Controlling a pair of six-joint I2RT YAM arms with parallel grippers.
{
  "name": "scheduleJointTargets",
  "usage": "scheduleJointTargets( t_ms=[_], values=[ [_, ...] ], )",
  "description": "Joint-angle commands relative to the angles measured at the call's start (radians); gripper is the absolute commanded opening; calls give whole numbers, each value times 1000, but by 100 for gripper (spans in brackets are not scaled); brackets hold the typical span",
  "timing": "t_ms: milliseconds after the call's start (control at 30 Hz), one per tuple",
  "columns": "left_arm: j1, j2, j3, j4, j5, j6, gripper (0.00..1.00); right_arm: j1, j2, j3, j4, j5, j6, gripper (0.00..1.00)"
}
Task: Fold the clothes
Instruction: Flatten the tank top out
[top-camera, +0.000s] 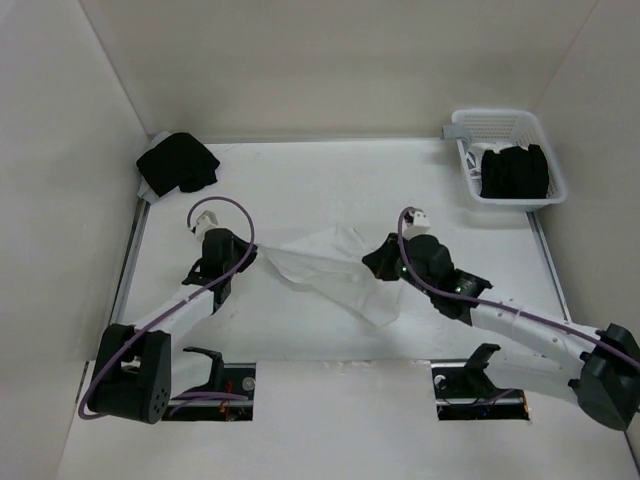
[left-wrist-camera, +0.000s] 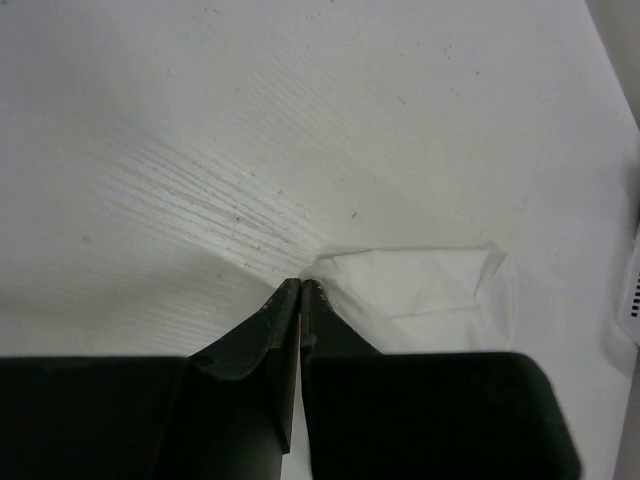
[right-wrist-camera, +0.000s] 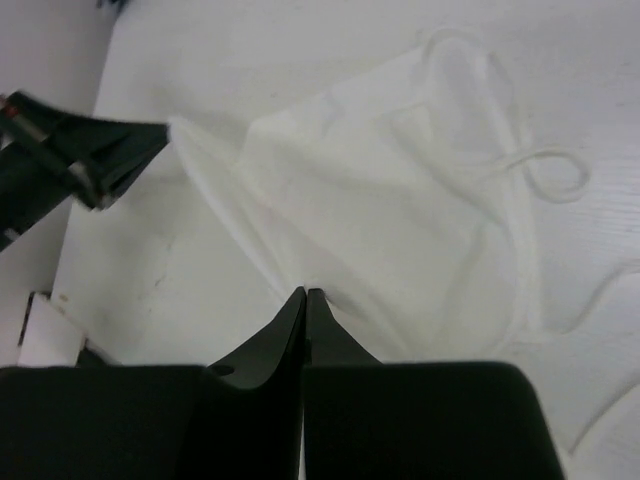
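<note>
Top external view: white camisole (top-camera: 335, 272), rumpled, at centre of table (top-camera: 300, 180), stretched between both arms. Left gripper (top-camera: 252, 252): jaws closed, pinching one fabric edge. Right gripper (top-camera: 376, 266): jaws closed, pinching the opposite edge. Loop straps (right-wrist-camera: 545, 175) lie slack.

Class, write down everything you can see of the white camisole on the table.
The white camisole is thin, plain, slightly see-through fabric with two narrow loop straps. It lies crumpled and unfolded on the table, stretched between the two grippers. The left gripper pinches one edge and the right gripper another; both are shut on it.
</note>
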Motion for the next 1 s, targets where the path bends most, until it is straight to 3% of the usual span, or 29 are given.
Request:
scheduleJointTargets(
  t_ms=[0, 167, 333, 433, 533, 667, 800, 967],
  values=[
    [6, -49, -4, 26, -15, -8, 1, -128, 36, -7, 63, -46, -37, 0],
    [2, -155, -18, -46, 6, -34, 1, -334, 123, 230, 108, -162, -59, 0],
    [-15, -347, 51, -179, 6, -47, 1, -379, 119, 488, 29, -269, -77, 0],
    [-3, -450, 106, -236, 6, -45, 1, -376, 61, 522, 16, -301, -54, 1],
    [0, -494, 134, -264, 9, -39, 1, -362, 7, 427, 30, -307, -10, 1],
    [-3, -498, 87, -261, 21, -36, 1, -350, -30, 115, 103, -301, 86, 1],
    [-1, -470, -4, -238, 34, -45, 1, -399, 63, -128, 238, -309, 186, 2],
    [-13, -390, -88, -171, 34, -54, 1, -466, 211, -185, 398, -289, 194, 19]
  ],
)
